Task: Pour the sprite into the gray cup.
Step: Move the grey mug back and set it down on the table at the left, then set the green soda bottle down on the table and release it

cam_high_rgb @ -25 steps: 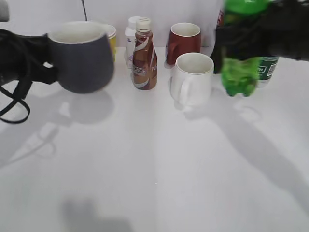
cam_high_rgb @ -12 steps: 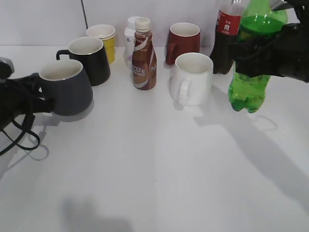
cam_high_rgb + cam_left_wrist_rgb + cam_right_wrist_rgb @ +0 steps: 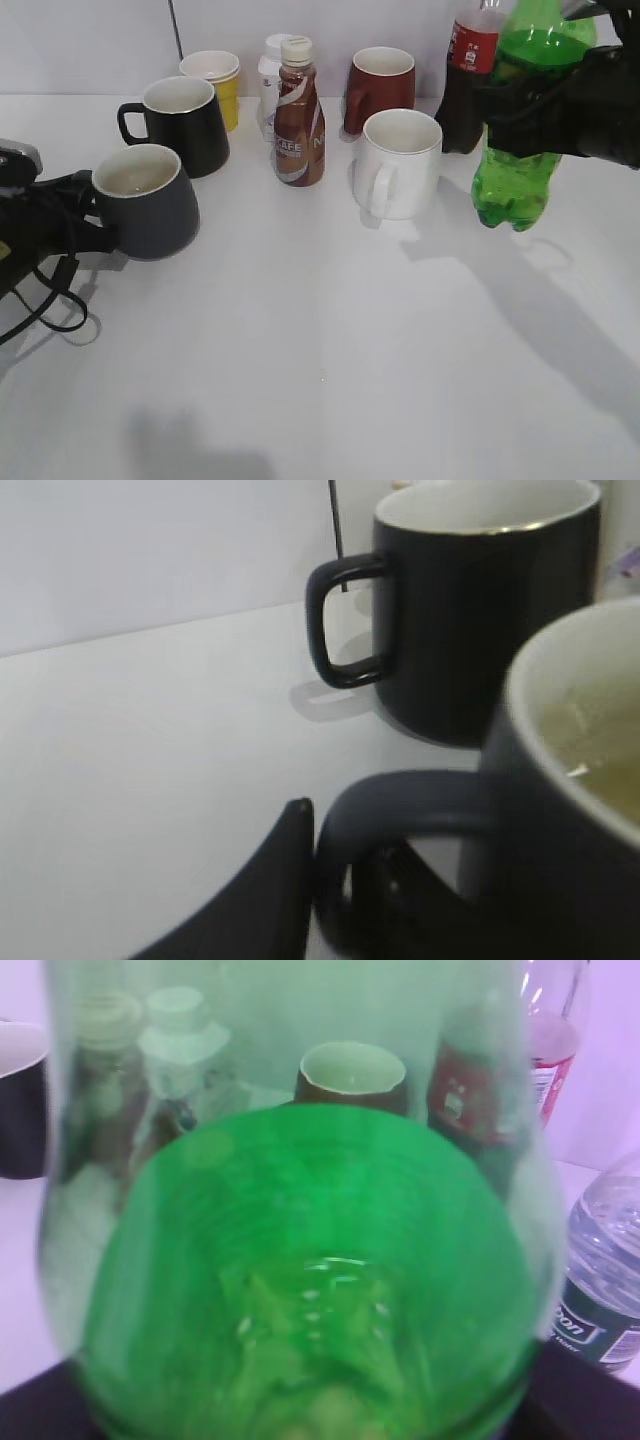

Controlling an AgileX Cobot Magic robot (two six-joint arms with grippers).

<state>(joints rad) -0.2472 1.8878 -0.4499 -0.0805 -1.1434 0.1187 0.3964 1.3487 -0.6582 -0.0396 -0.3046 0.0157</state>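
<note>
Left gripper (image 3: 85, 222) clamps gray cup (image 3: 145, 200) by its handle, left of white mug (image 3: 398, 163). Right gripper (image 3: 545, 105) grips sprite (image 3: 522, 120), held above the table right of that mug.

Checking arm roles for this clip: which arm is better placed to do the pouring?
Right. Its gripper already holds the sprite bottle upright above the table, while the left gripper is at the gray cup's handle.

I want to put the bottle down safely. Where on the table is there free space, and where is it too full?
The near half of the table, in front of the white mug and right of the gray cup, is bare. The back row is crowded: black mug, coffee bottle, red mug, cola bottle.
</note>
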